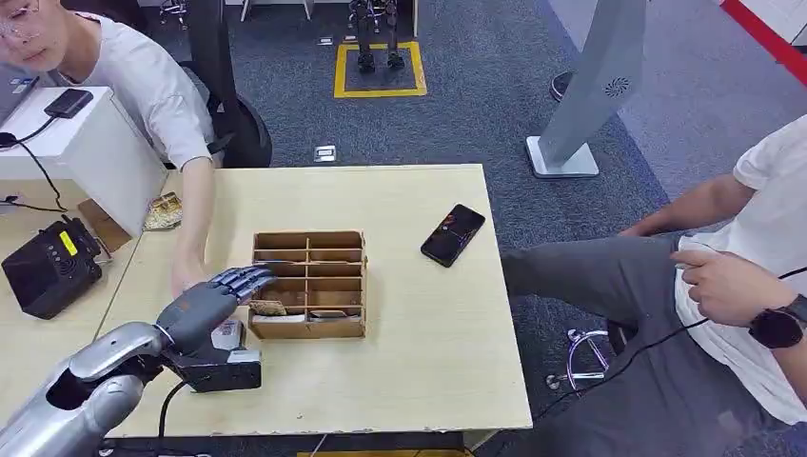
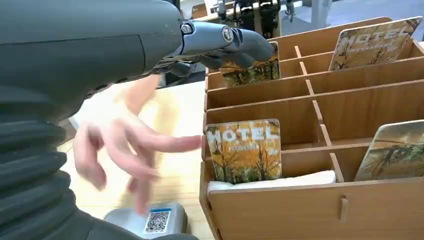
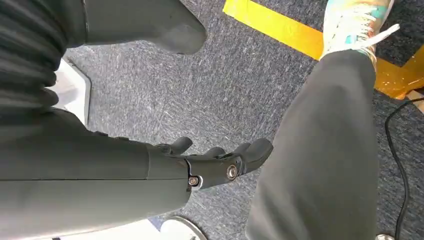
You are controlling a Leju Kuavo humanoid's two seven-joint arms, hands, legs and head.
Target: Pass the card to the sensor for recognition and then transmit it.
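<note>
A wooden card box (image 1: pixel 309 284) with several compartments stands in the middle of the table. My left hand (image 1: pixel 205 305) reaches to its left edge, fingers (image 2: pixel 225 41) stretched out over the top of a hotel card (image 2: pixel 252 72) standing in a compartment; I see no grip on it. Another hotel card (image 2: pixel 244 150) stands in a nearer compartment, and more cards (image 2: pixel 372 42) lean further along. The grey sensor (image 2: pixel 157 220) with a QR label lies under my wrist on the table. My right hand (image 3: pixel 215 162) hangs over the carpet, fingers loosely bent, holding nothing.
A person's hand (image 1: pixel 186 271) reaches onto the table just behind my left hand. A black phone (image 1: pixel 453 234) lies right of the box. A black device (image 1: pixel 48 267) sits at the far left. A seated person's leg (image 3: pixel 325 150) is close to my right hand.
</note>
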